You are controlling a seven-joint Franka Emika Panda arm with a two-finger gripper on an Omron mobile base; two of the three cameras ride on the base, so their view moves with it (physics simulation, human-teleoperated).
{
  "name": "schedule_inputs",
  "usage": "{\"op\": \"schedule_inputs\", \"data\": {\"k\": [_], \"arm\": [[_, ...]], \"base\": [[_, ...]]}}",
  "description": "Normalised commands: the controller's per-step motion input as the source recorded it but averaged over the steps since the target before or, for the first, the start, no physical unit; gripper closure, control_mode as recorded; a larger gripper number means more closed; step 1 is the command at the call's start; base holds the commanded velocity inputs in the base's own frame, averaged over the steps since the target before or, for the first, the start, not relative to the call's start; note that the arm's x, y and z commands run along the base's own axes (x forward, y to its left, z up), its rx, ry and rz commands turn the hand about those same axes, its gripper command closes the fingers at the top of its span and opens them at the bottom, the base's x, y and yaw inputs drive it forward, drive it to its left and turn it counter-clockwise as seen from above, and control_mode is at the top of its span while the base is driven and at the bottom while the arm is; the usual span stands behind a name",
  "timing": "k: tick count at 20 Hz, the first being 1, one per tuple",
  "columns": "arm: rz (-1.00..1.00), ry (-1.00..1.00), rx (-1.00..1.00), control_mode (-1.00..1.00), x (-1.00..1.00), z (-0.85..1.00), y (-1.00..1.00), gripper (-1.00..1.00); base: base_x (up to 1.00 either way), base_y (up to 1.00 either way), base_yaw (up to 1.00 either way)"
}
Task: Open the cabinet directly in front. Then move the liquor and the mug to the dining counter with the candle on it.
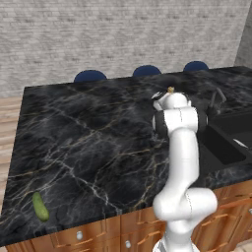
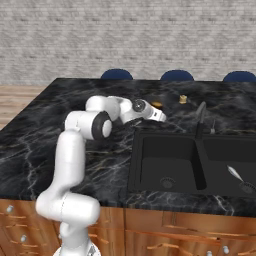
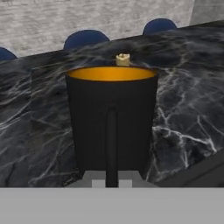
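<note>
The arm reaches forward over the dining counter (image 1: 88, 142), its gripper (image 3: 111, 179) clamped on the mug (image 3: 111, 118) handle.

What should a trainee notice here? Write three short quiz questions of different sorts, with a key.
1. True or false: the gripper is shut on the handle of the mug.
2. In the left base view, what lies near the near-left corner of the dining counter? A) a green cucumber B) a plate C) a spoon
3. Fill in: ___ blue stools show beyond the counter's far edge.

Key: 1 true; 2 A; 3 three.
</note>
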Motion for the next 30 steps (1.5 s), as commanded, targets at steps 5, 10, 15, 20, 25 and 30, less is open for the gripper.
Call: {"op": "schedule_inputs", "data": {"k": [5, 10, 15, 20, 25, 30], "arm": [[-0.01, 0.0, 0.03, -1.0, 1.0, -0.63, -0.23, -1.0], [0.0, 0.0, 0.0, -1.0, 0.37, -0.23, 0.2, -1.0], [0.0, 0.01, -0.06, -1.0, -0.04, 0.0, 0.71, -1.0], [-0.01, -0.01, -0.11, -1.0, -0.46, 0.55, 0.56, -1.0], [-0.08, -0.15, -0.04, -1.0, -0.75, 1.0, 0.05, -1.0], [-0.09, -0.02, 0.0, -1.0, -0.91, 1.0, -0.01, -1.0]], "base": [[0.0, 0.0, 0.0], [0.0, 0.0, 0.0], [0.0, 0.0, 0.0], [0.0, 0.0, 0.0], [0.0, 0.0, 0.0], [0.0, 0.0, 0.0]]}}
